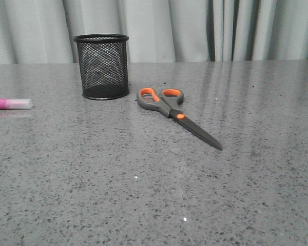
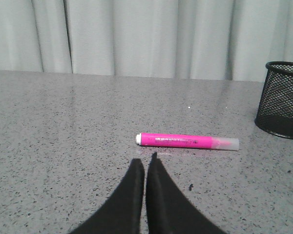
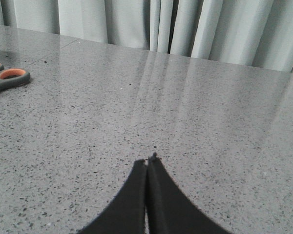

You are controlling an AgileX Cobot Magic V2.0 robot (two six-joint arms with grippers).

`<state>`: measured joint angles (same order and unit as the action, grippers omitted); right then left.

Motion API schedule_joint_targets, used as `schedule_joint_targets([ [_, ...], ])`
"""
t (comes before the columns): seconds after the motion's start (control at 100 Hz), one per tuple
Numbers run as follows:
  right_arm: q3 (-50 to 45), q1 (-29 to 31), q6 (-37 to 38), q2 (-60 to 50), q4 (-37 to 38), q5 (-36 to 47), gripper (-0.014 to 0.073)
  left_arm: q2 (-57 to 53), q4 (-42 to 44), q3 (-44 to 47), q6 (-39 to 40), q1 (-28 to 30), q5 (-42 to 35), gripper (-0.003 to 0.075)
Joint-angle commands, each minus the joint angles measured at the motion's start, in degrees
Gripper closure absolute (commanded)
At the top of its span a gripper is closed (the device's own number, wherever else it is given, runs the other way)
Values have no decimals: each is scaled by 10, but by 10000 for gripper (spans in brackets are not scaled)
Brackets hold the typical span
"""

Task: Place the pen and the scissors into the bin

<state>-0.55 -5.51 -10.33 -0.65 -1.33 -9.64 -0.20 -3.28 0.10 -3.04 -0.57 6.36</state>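
The black mesh bin (image 1: 101, 66) stands upright at the back left of the grey table; its edge also shows in the left wrist view (image 2: 282, 99). The scissors (image 1: 170, 106) lie closed just right of it, blades pointing toward the front right; their orange-lined handles show in the right wrist view (image 3: 7, 78). The pink pen (image 1: 9, 104) lies at the far left edge. In the left wrist view the pen (image 2: 186, 142) lies crosswise just beyond my left gripper (image 2: 145, 161), which is shut and empty. My right gripper (image 3: 147, 163) is shut and empty over bare table, well apart from the scissors.
Pale grey curtains (image 1: 195, 28) hang behind the table's far edge. The speckled grey tabletop (image 1: 143, 195) stretches wide in front of the objects. Neither arm shows in the front view.
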Motion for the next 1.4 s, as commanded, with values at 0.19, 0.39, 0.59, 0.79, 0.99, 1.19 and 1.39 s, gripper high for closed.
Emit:
schedule_joint_targets([
  [0.19, -9, 4, 0, -11, 5, 41, 662, -18, -6, 25, 4, 1, -41, 739],
  [0.39, -9, 4, 0, -11, 5, 41, 662, -18, -6, 25, 4, 1, -41, 739],
  [0.59, -9, 4, 0, -11, 5, 41, 662, -18, -6, 25, 4, 1, -41, 739],
  [0.79, -9, 4, 0, -11, 5, 68, 662, -18, -6, 25, 4, 1, -42, 739],
  [0.99, -9, 4, 0, -11, 5, 79, 662, -18, -18, 25, 4, 1, -42, 739],
  [1.19, -9, 4, 0, -11, -43, 85, 662, -18, -77, 25, 4, 1, -42, 739],
  [1.39, -9, 4, 0, -11, -71, 96, 662, -18, -193, 25, 4, 1, -43, 739],
])
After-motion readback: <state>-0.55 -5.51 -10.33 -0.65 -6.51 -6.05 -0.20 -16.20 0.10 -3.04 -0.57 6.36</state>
